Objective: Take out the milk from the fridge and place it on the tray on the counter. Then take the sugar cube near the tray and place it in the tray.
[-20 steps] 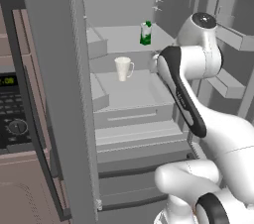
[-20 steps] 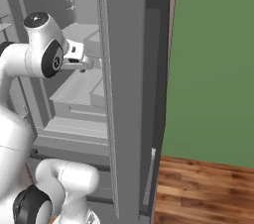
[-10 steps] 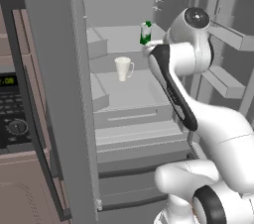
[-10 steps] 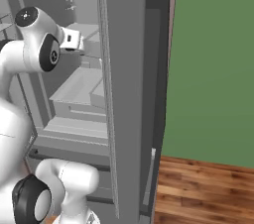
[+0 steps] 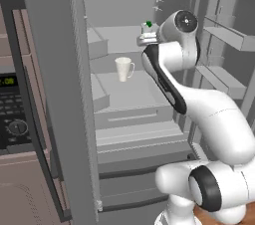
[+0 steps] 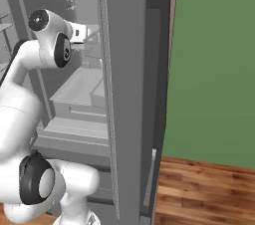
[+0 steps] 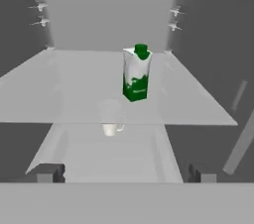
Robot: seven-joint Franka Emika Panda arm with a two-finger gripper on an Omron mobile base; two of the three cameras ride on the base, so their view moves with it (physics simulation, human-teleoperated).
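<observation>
On fridge (image 5: 60,94) shelf, upright green-capped white milk (image 7: 136,73)

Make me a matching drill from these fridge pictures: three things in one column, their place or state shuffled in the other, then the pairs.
Things:
1. milk carton
2. mug
3. gripper

Place or state:
A. open, holding nothing
B. upright on the upper fridge shelf
C. on the shelf below the carton's

Pairs: 1-B, 2-C, 3-A
</observation>
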